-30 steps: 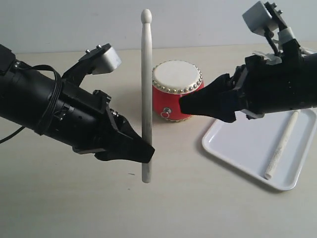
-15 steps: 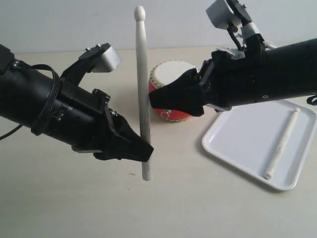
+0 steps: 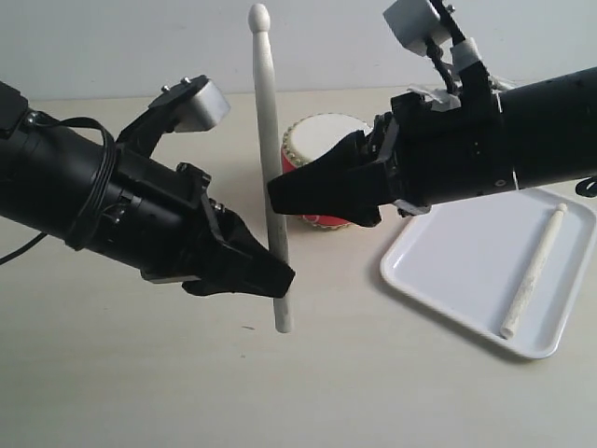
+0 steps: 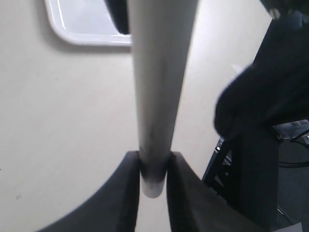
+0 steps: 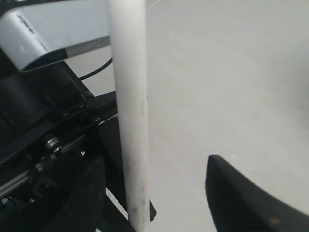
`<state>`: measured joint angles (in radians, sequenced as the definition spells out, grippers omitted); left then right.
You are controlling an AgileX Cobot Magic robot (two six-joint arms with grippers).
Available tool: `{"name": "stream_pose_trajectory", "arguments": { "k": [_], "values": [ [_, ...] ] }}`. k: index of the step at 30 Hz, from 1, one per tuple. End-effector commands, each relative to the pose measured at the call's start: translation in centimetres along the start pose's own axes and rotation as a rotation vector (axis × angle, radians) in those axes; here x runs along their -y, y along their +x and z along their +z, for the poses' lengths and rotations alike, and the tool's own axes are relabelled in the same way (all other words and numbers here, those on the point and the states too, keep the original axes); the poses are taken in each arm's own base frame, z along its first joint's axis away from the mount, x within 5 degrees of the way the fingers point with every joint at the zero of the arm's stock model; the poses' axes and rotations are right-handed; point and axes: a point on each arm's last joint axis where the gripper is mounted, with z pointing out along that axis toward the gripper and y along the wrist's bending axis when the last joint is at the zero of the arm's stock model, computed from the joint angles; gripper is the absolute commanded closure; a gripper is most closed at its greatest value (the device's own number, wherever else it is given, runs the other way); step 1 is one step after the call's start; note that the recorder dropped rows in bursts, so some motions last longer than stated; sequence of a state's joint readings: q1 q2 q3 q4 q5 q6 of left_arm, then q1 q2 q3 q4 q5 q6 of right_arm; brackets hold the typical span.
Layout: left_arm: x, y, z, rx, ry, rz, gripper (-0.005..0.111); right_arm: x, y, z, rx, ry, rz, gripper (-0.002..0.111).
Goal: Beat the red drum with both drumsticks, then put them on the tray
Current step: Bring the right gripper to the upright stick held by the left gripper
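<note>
Drumstick one (image 3: 270,168) stands nearly upright in my left gripper (image 3: 276,280), rounded tip high and butt down toward the table (image 3: 140,373). The left wrist view shows those jaws pinched hard on the shaft (image 4: 159,96) just above its butt end, so nearly the whole length rises free above that grip. Drumstick two (image 3: 534,273) lies flat in the tray (image 3: 448,271), over on my right arm's side. My right gripper (image 3: 280,194) reaches in from the side of the red drum (image 3: 308,140), partly hiding it, and meets the shaft around mid-height, above the left grip. In the right wrist view its jaws are spread wide with the shaft (image 5: 130,121) between them, close to one finger (image 5: 89,193); the angle is too steep for me to say whether that finger touches the wood. The long axis runs up and down, crosswise to both sets of jaws, so I judge the right arm is better placed to take the stick over, since the tray lies on its side and well away from my left.
</note>
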<state>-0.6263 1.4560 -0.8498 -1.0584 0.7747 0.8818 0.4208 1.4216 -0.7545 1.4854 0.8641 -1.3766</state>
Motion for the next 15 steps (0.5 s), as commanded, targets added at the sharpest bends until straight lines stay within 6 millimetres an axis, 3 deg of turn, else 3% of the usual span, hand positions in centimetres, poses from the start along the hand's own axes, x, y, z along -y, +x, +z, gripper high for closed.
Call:
{"name": "stream_pose_trajectory", "arguments": {
  "k": [1, 15],
  "values": [
    [-0.03, -0.04, 0.02, 0.018, -0.002, 0.003, 0.107, 0.47, -0.19, 0.58, 0.018, -0.009, 0.011, 0.05],
    [-0.1, -0.15, 0.01, 0.031, -0.01, 0.005, 0.107, 0.49, -0.27, 1.04, 0.047, -0.073, 0.019, 0.05]
  ]
}}
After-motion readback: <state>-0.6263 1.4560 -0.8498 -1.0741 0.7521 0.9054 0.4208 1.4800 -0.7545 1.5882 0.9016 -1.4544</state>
